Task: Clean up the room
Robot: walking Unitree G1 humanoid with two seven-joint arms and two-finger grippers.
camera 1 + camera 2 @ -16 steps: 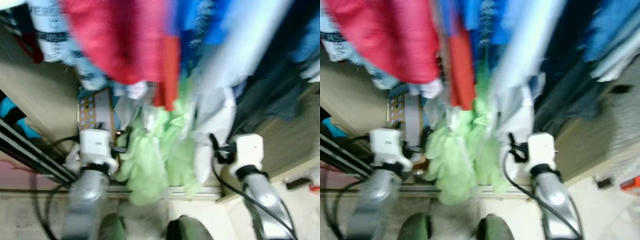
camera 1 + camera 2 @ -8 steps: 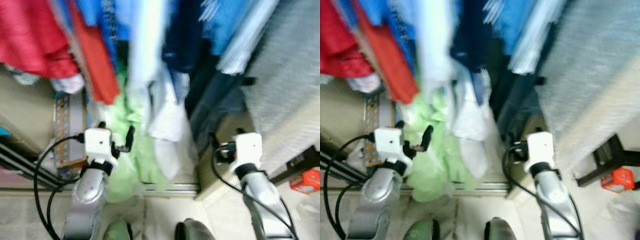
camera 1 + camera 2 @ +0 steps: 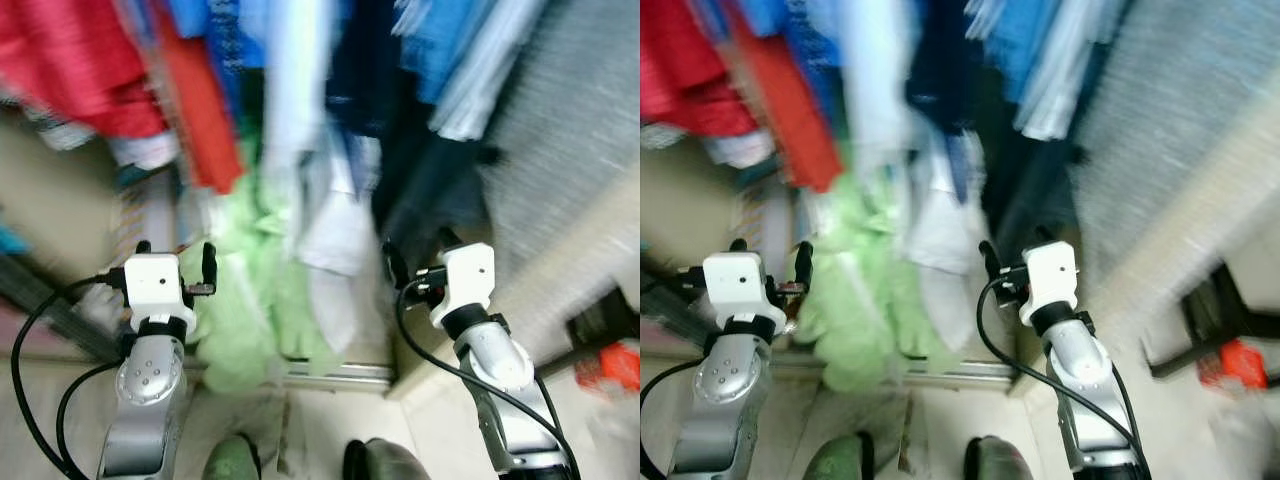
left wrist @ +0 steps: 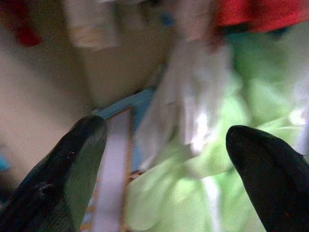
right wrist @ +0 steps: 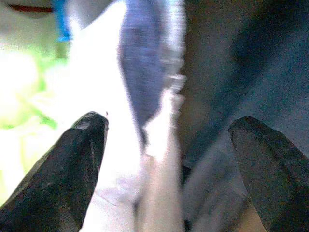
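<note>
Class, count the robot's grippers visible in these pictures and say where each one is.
2. The left gripper is raised, open, beside the light green garment. The right gripper is raised, open, before the white garment and dark clothes.

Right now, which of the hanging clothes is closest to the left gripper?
The light green garment, just beside the open left gripper. The red one hangs higher up; the white one sits nearer the right gripper.

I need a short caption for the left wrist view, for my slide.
Open left gripper facing a light green garment below hanging red clothes.
</note>
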